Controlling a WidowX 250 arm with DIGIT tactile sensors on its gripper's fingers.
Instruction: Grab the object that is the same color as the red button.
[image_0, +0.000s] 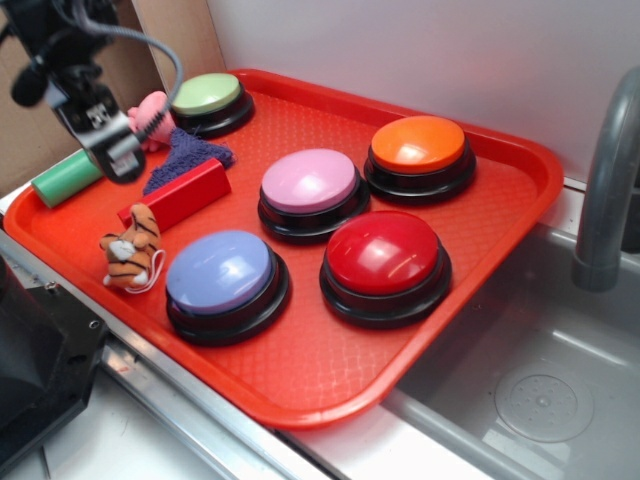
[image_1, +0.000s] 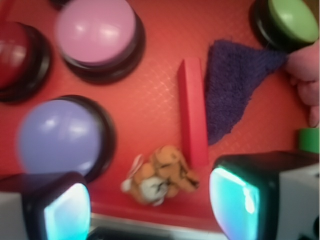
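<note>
The object, a small red bar-shaped block (image_0: 178, 195) (image_1: 193, 111), lies flat on the red tray (image_0: 480, 230) beside a purple knitted cloth (image_0: 185, 155) (image_1: 231, 82). The red button (image_0: 386, 255) (image_1: 12, 52) stands at the tray's front right. My gripper (image_0: 112, 155) (image_1: 150, 206) hangs above the tray's left end, up and to the left of the block, open, with nothing between its fingers. In the wrist view the block lies just ahead of the right fingertip (image_1: 232, 197).
A toy tiger (image_0: 133, 247) (image_1: 161, 175) lies near the block's end. Lilac (image_0: 222, 272), pink (image_0: 310, 183), orange (image_0: 418, 147) and green (image_0: 208, 96) buttons stand on the tray. A green cylinder (image_0: 65, 178) and a pink toy (image_0: 150, 115) sit at the left. A sink (image_0: 540, 390) and faucet (image_0: 605, 180) are on the right.
</note>
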